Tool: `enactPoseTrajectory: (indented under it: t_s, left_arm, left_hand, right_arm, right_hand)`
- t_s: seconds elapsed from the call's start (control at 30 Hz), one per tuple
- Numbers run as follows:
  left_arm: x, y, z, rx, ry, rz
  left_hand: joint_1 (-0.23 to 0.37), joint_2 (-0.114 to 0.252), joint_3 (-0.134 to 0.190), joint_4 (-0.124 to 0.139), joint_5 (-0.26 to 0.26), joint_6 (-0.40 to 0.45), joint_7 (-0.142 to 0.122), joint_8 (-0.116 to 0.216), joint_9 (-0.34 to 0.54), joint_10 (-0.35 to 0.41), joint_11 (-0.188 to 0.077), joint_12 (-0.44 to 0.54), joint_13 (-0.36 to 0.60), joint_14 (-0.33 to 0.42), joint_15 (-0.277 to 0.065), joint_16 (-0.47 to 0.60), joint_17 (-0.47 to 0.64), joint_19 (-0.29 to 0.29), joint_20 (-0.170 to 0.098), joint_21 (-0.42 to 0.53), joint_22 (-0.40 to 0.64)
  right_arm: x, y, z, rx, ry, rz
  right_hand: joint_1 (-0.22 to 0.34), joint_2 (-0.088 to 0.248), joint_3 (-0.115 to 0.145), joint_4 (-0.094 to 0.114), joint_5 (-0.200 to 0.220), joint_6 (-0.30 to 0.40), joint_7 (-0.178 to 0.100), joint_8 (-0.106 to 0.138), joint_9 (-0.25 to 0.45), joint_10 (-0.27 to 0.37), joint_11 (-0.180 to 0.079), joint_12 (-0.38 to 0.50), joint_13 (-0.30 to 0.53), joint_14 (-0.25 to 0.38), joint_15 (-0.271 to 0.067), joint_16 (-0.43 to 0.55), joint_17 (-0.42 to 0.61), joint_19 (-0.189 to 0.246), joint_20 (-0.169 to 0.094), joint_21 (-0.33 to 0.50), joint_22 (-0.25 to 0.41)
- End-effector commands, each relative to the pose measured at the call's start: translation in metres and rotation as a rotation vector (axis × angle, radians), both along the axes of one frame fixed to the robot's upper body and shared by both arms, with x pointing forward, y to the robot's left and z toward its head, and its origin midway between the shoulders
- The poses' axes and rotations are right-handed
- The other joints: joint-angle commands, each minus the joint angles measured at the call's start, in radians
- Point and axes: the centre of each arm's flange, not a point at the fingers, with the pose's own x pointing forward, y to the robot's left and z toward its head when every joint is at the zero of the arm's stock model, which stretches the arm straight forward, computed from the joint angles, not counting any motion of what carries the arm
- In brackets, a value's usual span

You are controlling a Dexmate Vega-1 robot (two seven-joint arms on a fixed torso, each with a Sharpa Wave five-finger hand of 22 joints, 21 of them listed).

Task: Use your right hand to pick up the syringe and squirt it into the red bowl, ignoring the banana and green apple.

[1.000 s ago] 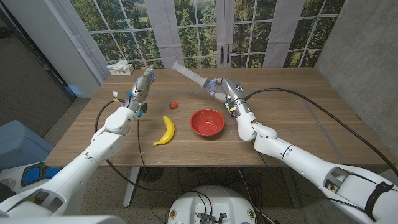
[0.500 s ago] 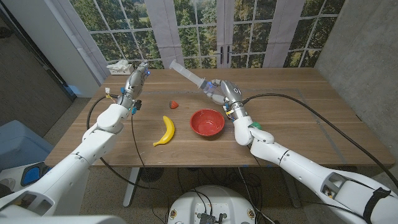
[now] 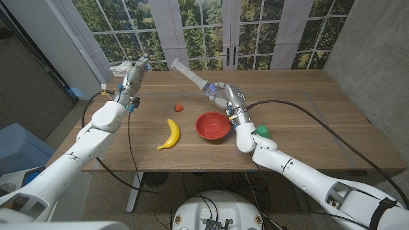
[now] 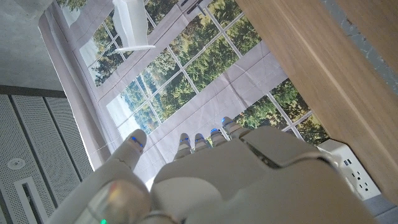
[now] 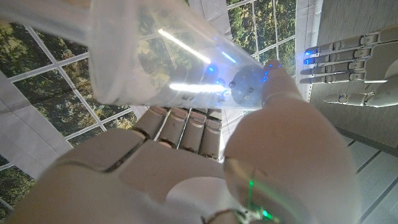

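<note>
My right hand (image 3: 225, 97) grips a clear syringe (image 3: 192, 75) above the table, just behind the red bowl (image 3: 213, 125). The syringe slants up and away from the hand toward the far left. In the right wrist view its clear barrel (image 5: 168, 56) lies across my curled fingers (image 5: 186, 127). A yellow banana (image 3: 170, 134) lies left of the bowl. The green apple (image 3: 262, 131) peeks out behind my right forearm. My left hand (image 3: 134, 75) is raised over the table's far left corner, fingers straight and apart, holding nothing; this left hand (image 5: 348, 65) also shows in the right wrist view.
A small red fruit (image 3: 179, 107) lies behind the banana. A white box (image 3: 121, 68) stands at the far left corner. A black cable (image 3: 307, 112) runs across the right of the table (image 3: 319, 137). A white power strip (image 4: 351, 165) shows beyond the table edge (image 4: 323, 68).
My left hand has moved toward the far left corner. My right hand has shifted slightly left with the syringe, and the green apple now shows beside the forearm.
</note>
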Motion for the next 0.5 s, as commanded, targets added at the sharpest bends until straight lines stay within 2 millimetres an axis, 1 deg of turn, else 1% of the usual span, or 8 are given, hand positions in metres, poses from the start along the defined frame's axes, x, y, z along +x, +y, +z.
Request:
enactPoseTrajectory:
  t_s: [0.03,0.27,0.5]
  left_arm:
    - [-0.008,0.008,0.022,0.058,-0.056,0.019]
    - [-0.01,0.01,0.032,0.071,-0.086,0.015]
    - [-0.012,0.016,0.037,0.063,-0.103,-0.006]
  left_hand:
    - [0.011,0.022,0.001,-0.01,-0.004,0.003,-0.001,0.002,0.004,-0.007,0.008,0.001,0.002,-0.065,-0.078,0.001,0.003,0.007,-0.092,-0.001,0.003]
    - [0.011,0.021,-0.001,-0.015,-0.005,0.008,0.001,0.003,0.004,-0.003,0.008,0.002,0.002,-0.061,-0.076,0.001,0.003,0.009,-0.089,-0.001,0.003]
    - [0.012,0.019,-0.003,-0.02,-0.007,0.01,0.0,0.003,0.003,0.0,0.008,0.002,0.002,-0.058,-0.077,0.001,0.003,0.011,-0.087,-0.001,0.003]
  right_arm:
    - [-0.003,0.015,-0.006,0.077,0.018,0.072]
    - [-0.006,0.023,-0.003,0.082,0.018,0.089]
    - [-0.011,0.03,0.0,0.087,0.012,0.101]
  right_hand:
    - [0.128,0.116,-0.007,0.002,0.011,0.264,-0.239,-0.004,0.005,0.148,-0.138,-0.006,0.004,-0.005,-0.153,-0.007,-0.002,-0.01,-0.142,0.004,0.001]
    - [0.129,0.116,-0.015,0.004,0.015,0.267,-0.239,-0.008,0.005,0.153,-0.139,-0.011,0.004,-0.005,-0.153,-0.011,-0.003,-0.019,-0.141,0.005,0.0]
    - [0.131,0.117,-0.025,0.004,0.018,0.269,-0.239,-0.012,0.006,0.159,-0.139,-0.018,0.002,-0.003,-0.154,-0.01,0.0,-0.022,-0.137,0.009,-0.001]
